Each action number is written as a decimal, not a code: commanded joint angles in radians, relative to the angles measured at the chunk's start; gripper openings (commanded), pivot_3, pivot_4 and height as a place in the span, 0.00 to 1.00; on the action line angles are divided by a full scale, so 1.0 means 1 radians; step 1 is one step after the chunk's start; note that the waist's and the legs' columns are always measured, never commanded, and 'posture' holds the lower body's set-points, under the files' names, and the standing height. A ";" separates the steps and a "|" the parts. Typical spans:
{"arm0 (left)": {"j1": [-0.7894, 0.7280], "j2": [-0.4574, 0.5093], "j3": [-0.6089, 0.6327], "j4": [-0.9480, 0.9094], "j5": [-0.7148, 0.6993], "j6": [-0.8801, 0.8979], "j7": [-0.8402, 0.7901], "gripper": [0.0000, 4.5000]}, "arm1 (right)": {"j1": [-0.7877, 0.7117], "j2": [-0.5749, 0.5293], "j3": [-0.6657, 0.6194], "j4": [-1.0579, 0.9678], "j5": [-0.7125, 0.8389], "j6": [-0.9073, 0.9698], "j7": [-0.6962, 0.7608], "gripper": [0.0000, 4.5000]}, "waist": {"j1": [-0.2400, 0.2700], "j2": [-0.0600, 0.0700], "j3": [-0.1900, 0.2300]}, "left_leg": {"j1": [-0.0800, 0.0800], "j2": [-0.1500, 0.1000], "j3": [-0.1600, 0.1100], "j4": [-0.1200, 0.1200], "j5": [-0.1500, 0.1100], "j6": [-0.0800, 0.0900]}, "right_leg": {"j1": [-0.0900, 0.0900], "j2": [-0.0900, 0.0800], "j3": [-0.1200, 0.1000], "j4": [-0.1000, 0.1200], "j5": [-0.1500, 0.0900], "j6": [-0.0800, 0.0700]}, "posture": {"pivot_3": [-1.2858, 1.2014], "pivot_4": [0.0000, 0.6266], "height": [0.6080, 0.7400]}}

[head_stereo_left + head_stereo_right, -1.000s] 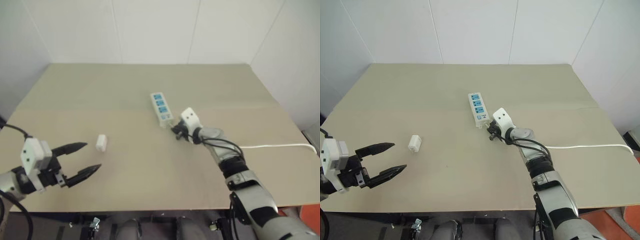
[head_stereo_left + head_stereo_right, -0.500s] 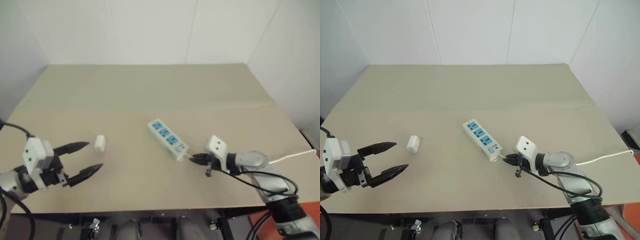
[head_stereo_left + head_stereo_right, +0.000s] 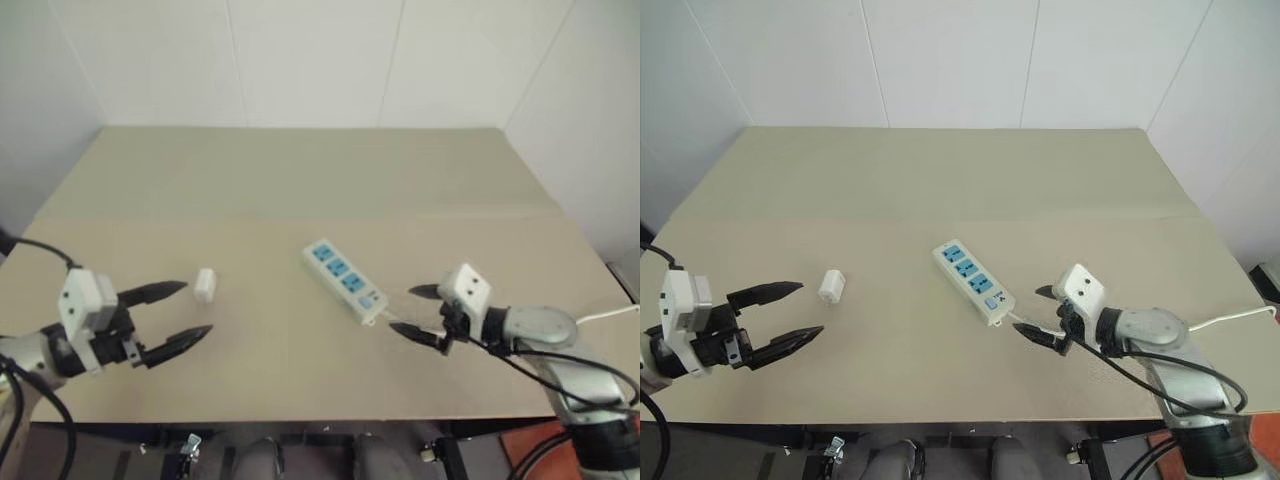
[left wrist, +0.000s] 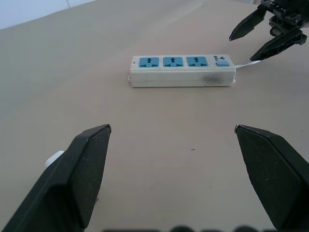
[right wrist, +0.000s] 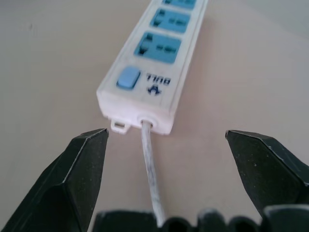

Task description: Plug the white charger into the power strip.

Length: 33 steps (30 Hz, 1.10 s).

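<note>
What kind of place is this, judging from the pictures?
Probably a robot test room or lab: a plain beige table set in a corner of bare white panel walls, holding just a power strip and a white charger.

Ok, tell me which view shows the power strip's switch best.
The right wrist view: the blue switch sits close up at the cord end of the power strip, between the open right gripper fingers. The left wrist view shows it small at the strip's far end; the eye views show a tiny blue spot.

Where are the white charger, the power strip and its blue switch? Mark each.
white charger (image 3: 831, 286), right eye view, top face.
power strip (image 3: 968, 279), right eye view, middle socket.
blue switch (image 5: 128, 78), right wrist view, button centre.
</note>
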 commanded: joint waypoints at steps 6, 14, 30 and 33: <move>-0.010 0.031 0.023 -0.004 -0.001 -0.015 -0.013 1.00 | 0.030 0.324 0.095 -0.029 -0.093 -0.111 -0.337 0.99 | -0.003 0.000 0.000 | 0.000 -0.001 0.001 0.000 0.000 0.000 | -0.001 -0.001 0.001 0.001 0.000 0.000 | 0.52 0.24 1.00; -0.005 0.043 0.022 -0.006 0.006 -0.017 -0.016 1.00 | -0.003 0.386 0.154 0.160 -0.170 -0.264 -0.376 0.99 | -0.002 0.000 0.000 | 0.000 -0.001 0.001 0.000 0.000 0.000 | -0.001 -0.001 0.000 0.000 0.000 0.000 | 0.52 0.24 1.00; -0.011 0.034 0.013 -0.013 0.011 -0.024 0.001 1.00 | -0.034 0.432 0.190 0.375 -0.193 -0.315 -0.362 0.91 | -0.012 -0.003 -0.002 | 0.004 0.000 0.001 0.000 0.000 0.000 | 0.002 0.000 0.001 0.001 0.000 0.000 | 0.52 0.24 1.00; -0.015 0.034 0.011 -0.011 0.014 -0.026 0.003 1.00 | -0.071 0.453 0.170 0.437 -0.177 -0.333 -0.362 0.77 | -0.024 -0.005 -0.003 | 0.007 0.001 0.001 0.000 0.000 0.000 | 0.004 0.001 0.001 0.001 0.001 -0.002 | 0.52 0.24 1.00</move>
